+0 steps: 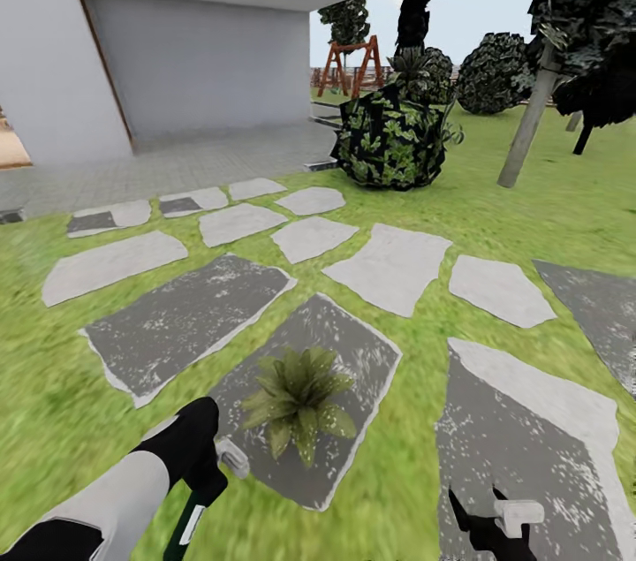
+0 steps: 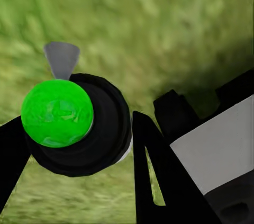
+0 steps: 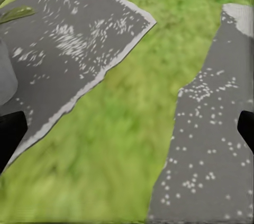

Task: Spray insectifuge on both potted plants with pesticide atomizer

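step in hand: the robot is bringing the pesticide atomizer (image 1: 193,519) to the first potted plant (image 1: 299,402) to spray it; judging from the pictures, this plant is not yet covered.
left gripper: the left gripper (image 1: 212,477) is clamping the atomizer, its dark fingers (image 2: 153,166) pressing on either side of the black bottle body (image 2: 100,128), seen end-on with a bright green ball on top and a small grey cone beside it.
right gripper: the right gripper (image 1: 495,526) is hanging free over the grey stone at the lower right; its fingers (image 3: 10,128) are standing apart with nothing between them.
plant: it is sitting on a dark stepping stone (image 1: 353,340) in the lawn, just beside the left gripper.
second plant: not identifiable here.
doing it well: the nozzle should be pointing at the middle of the leaves, not at the grass, which the left wrist view is now facing; the wrist likely needs turning toward the plant.
risk: a slack grip could be letting the bottle slip; moving in too close could be knocking the small pot.
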